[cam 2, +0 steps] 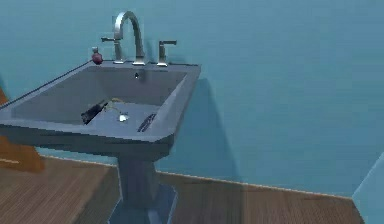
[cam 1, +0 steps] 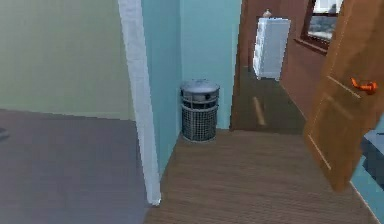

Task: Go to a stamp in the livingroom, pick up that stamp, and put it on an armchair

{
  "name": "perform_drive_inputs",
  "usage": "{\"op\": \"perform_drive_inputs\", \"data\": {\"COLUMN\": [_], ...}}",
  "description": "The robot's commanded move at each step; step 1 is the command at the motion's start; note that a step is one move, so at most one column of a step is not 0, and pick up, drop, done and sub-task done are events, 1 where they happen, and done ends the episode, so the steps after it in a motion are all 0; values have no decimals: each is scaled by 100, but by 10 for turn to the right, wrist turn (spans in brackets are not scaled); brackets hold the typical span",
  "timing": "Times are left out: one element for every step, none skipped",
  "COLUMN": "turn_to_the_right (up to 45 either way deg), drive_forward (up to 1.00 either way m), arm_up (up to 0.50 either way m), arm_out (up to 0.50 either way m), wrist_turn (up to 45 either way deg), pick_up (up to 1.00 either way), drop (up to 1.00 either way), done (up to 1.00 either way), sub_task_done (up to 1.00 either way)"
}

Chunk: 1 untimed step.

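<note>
Forward view: a lidded grey mesh bin (cam 1: 200, 110) stands by a teal wall (cam 1: 208, 40), near an open brown wooden door (cam 1: 340, 115). All seems left to do; the stamp's whereabouts and the gripper fingers' state cannot be told.

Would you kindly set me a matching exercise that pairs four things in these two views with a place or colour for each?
Things:
1. mesh bin
2. door
3. cabinet
4. faucet

Descriptions:
A. on the back rim of the sink
B. grey, standing against a teal wall
C. brown, with an orange handle
D. white, farthest off in the forward view

Pairs: 1-B, 2-C, 3-D, 4-A.
</note>
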Motion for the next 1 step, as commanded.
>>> {"op": "perform_drive_inputs", "data": {"turn_to_the_right": [0], "drive_forward": [35], "arm_up": [0], "arm_out": [0], "wrist_turn": [0], "pick_up": [0], "drop": [0], "done": [0], "sub_task_done": [0]}}
